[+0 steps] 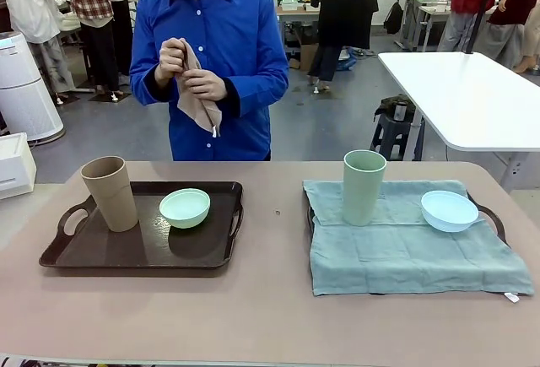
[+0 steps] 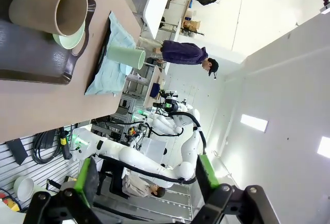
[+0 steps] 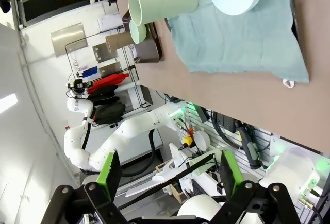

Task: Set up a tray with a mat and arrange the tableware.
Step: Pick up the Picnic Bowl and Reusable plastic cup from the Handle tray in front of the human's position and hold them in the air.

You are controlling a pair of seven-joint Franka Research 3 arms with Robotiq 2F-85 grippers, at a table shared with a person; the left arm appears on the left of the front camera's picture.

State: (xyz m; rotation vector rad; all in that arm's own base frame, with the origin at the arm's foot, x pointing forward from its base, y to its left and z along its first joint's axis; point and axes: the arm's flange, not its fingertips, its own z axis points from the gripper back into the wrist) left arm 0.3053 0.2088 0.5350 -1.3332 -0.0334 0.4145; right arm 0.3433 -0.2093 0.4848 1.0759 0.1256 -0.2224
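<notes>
With the left gripper (image 2: pixel 146 175) and right gripper (image 3: pixel 170 167) both spread wide and empty, the tan cup (image 1: pixel 110 191) and mint bowl (image 1: pixel 185 207) on the bare left tray (image 1: pixel 126 249) look light, rigid and slick, best pinched across a rim wall.

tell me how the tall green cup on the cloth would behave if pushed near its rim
The green cup is tall on a narrower base, so it would probably tip, not slide. The cloth under it looks soft and may bunch. Looks empty, so likely light.
</notes>
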